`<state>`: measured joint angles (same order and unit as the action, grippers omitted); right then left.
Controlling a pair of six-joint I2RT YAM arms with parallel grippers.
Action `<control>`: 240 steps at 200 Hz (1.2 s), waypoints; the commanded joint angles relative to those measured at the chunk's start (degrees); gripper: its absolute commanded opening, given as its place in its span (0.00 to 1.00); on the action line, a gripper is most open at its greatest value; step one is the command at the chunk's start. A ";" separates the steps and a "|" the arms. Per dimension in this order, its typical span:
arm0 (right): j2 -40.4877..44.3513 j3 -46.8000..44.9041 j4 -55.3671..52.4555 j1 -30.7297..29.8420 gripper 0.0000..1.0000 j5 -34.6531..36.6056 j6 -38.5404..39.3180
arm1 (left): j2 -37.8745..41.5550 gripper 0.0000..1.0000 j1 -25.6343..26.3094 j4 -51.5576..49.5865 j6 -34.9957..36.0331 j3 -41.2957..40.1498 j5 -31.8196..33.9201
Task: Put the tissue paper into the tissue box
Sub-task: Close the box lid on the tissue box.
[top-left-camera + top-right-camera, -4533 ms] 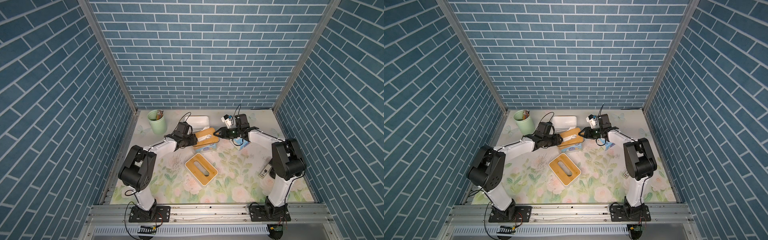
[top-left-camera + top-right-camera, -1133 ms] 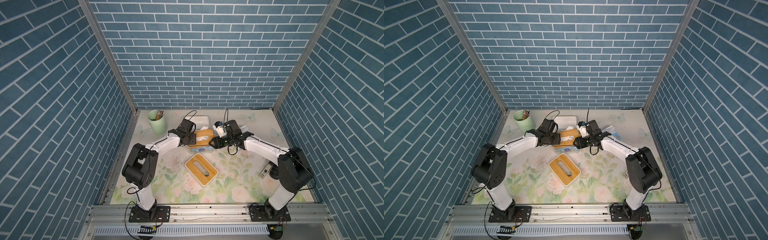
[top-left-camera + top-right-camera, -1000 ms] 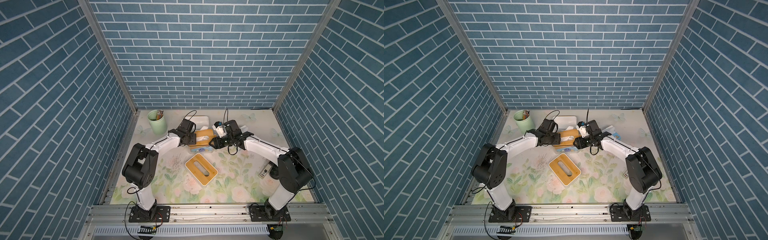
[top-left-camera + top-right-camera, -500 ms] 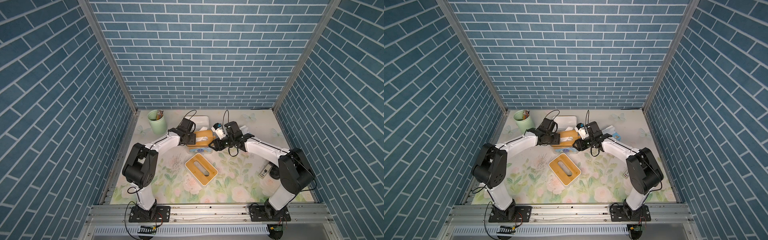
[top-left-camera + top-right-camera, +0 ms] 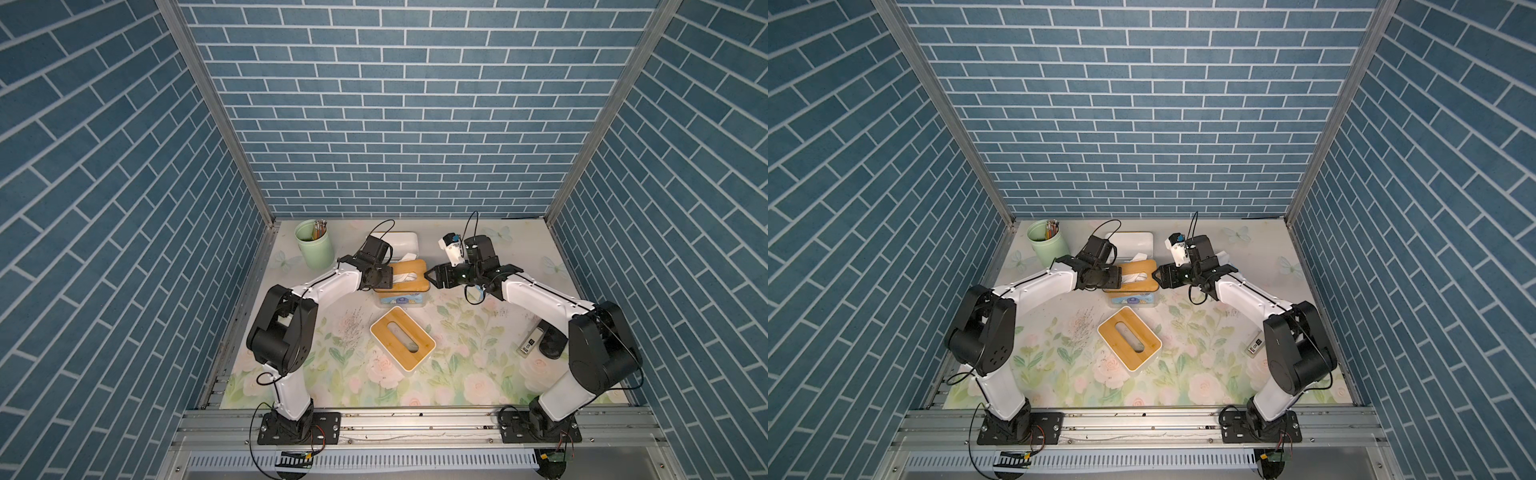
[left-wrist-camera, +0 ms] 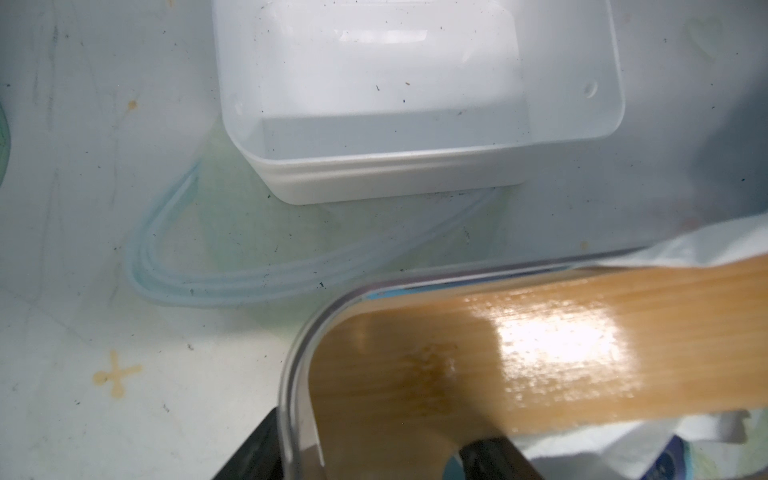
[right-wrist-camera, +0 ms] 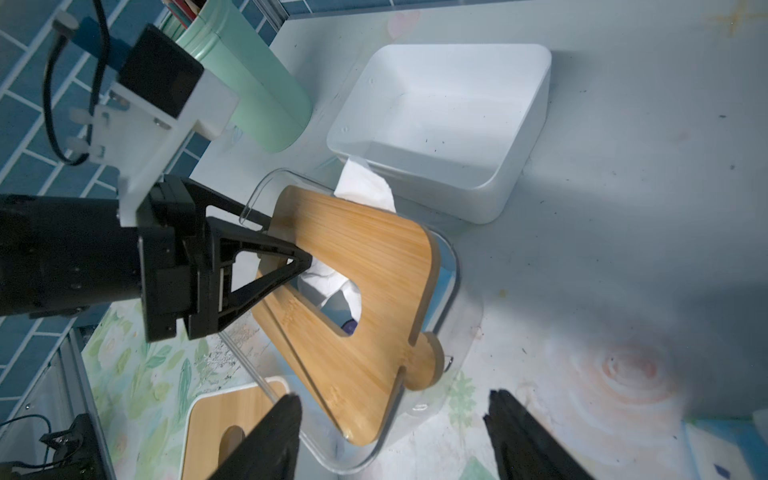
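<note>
In both top views the left gripper (image 5: 386, 277) (image 5: 1117, 277) covered one end of the bamboo lid (image 5: 409, 272), so its hold could not be read there. The right wrist view showed it better: the left gripper (image 7: 286, 239) had its jaws partway apart and set across that end of the lid (image 7: 374, 291), one finger along the edge by the clear wall and the other on the wood beside the slot, gripping it. That view also showed the lid sitting askew in the clear tissue box (image 7: 455, 270), not flat on its rim. The tissue paper (image 7: 332, 278) lay inside the box, bunched up through the slot, with a corner poking out at the far edge. The left wrist view caught a white tray, the rounded corner of the box (image 6: 291, 374), blurred wood and crumpled tissue paper (image 6: 706, 249). The right gripper (image 7: 392, 397) (image 5: 431, 279) stood wide open and empty, just short of the lid's round tab at the opposite end. A white tray (image 5: 405, 239) stood just behind the box, with a green cup (image 5: 314, 249) of pencils beyond the left arm. A second tissue box (image 5: 401, 338) with its own wooden top sat nearer the front on the floral mat (image 5: 457, 353), apart from both grippers.
</note>
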<state>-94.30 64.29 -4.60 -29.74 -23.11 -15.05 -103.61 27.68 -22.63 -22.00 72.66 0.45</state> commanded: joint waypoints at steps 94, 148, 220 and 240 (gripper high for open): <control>-11.52 8.68 2.82 -0.58 0.62 -5.88 -1.67 | -0.25 0.67 0.71 -0.92 0.91 0.11 -0.43; -11.30 6.82 5.65 -1.70 0.51 -11.08 -3.50 | -0.78 0.67 0.71 -0.88 1.15 0.44 -0.62; -10.21 6.22 5.02 -3.75 0.42 -12.90 -1.68 | -4.07 0.68 0.89 -3.19 2.04 3.07 -0.79; -9.85 5.46 5.21 -3.73 0.40 -13.49 -1.40 | -4.41 0.69 0.97 -3.47 2.00 3.86 -1.54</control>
<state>-105.16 70.89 -1.41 -29.89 -27.29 -17.85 -105.21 27.66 -26.35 -20.69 75.24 1.26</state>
